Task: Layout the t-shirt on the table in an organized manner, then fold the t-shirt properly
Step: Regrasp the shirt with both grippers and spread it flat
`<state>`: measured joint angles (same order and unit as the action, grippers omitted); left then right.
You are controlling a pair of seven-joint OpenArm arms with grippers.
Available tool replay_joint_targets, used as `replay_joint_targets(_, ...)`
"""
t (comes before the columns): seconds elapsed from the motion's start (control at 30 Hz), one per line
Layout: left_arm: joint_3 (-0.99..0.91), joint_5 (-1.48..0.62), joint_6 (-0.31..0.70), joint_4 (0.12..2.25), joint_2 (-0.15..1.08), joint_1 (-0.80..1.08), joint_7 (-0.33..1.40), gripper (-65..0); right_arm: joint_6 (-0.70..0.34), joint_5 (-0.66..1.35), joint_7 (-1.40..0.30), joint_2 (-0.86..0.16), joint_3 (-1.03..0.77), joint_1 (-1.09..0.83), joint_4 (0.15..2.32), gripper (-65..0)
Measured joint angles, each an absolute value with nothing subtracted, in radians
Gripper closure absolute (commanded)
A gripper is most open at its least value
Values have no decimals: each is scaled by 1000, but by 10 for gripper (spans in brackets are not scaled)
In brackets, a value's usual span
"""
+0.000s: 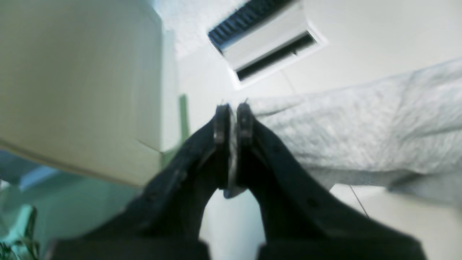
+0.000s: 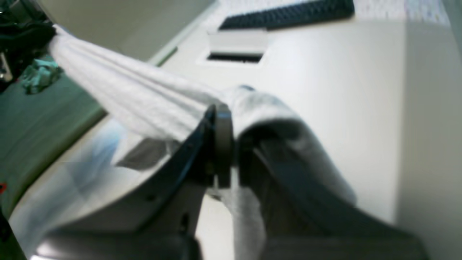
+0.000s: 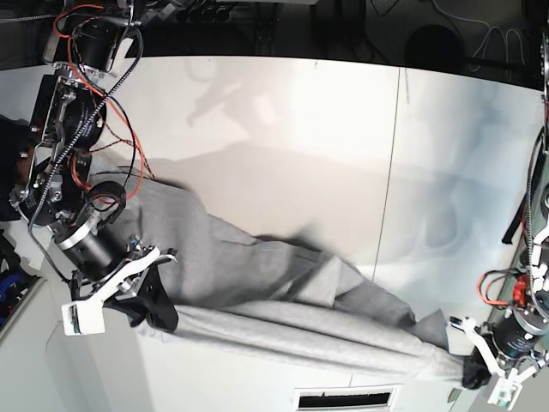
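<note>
The light heather-grey t-shirt point(image 3: 257, 283) is stretched in a long band between my two grippers along the near side of the white table point(image 3: 300, 112). Part of it lies bunched on the tabletop; no lettering shows. In the base view the right gripper point(image 3: 154, 311) is at the left, shut on one end of the shirt. The left gripper point(image 3: 470, 371) is at the lower right, shut on the other end. In the left wrist view the gripper point(image 1: 232, 119) pinches cloth, and the shirt point(image 1: 361, 130) runs off to the right. In the right wrist view the gripper point(image 2: 228, 122) clamps the shirt point(image 2: 137, 94), which drapes over one finger.
A thin dark seam point(image 3: 395, 172) crosses the table. A white-framed dark slot point(image 3: 343, 400) sits in the tabletop by the near table edge and also shows in the wrist views point(image 1: 263, 39). A beige panel point(image 1: 72, 90) is at the left. A teal cloth point(image 2: 36, 77) lies off the table.
</note>
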<state>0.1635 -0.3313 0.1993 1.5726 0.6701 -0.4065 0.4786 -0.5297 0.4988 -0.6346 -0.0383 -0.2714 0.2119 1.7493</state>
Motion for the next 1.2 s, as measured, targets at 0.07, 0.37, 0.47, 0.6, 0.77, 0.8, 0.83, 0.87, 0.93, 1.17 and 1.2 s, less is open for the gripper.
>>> replay_joint_targets(0.07,165,-354,209,1571,699,-455,482,0,-532,497,-645,-51,-270,245,1749,0)
replay_joint_targets(0.37,169,-512,221,1542,771,-655,568,0,-543,515,-641,-60,-269,357,1750,0)
replay_joint_targets(0.47,167,-543,228,1542,772,-633,644,0,-555,591,-778,-62,-269,336,1750,0)
replay_joint_targets(0.6,161,-578,302,1539,772,-471,707,0,-538,667,-888,-65,-272,196,1751,0)
replay_joint_targets(0.77,163,-501,298,1531,696,-200,665,0,-545,652,-880,-66,-275,-31,1745,0)
replay_joint_targets(0.8,163,-477,298,1530,676,-162,643,0,-546,650,-863,-68,-275,-62,1744,0)
replay_joint_targets(0.83,163,-457,296,1530,657,-132,622,0,-546,652,-839,-68,-276,-88,1745,0)
replay_joint_targets(0.87,163,-433,290,1530,640,-109,615,0,-547,655,-823,-67,-276,-106,1745,-39)
replay_joint_targets(0.93,162,-404,258,1530,603,-82,600,0,-547,654,-800,-67,-276,-126,1745,-148)
replay_joint_targets(1.17,159,-359,255,1530,541,-62,601,-222,-545,562,-792,-75,-278,-163,1747,-295)
replay_joint_targets(1.2,154,-356,254,1530,542,-64,598,-224,-545,563,-772,-83,-278,-163,1747,-295)
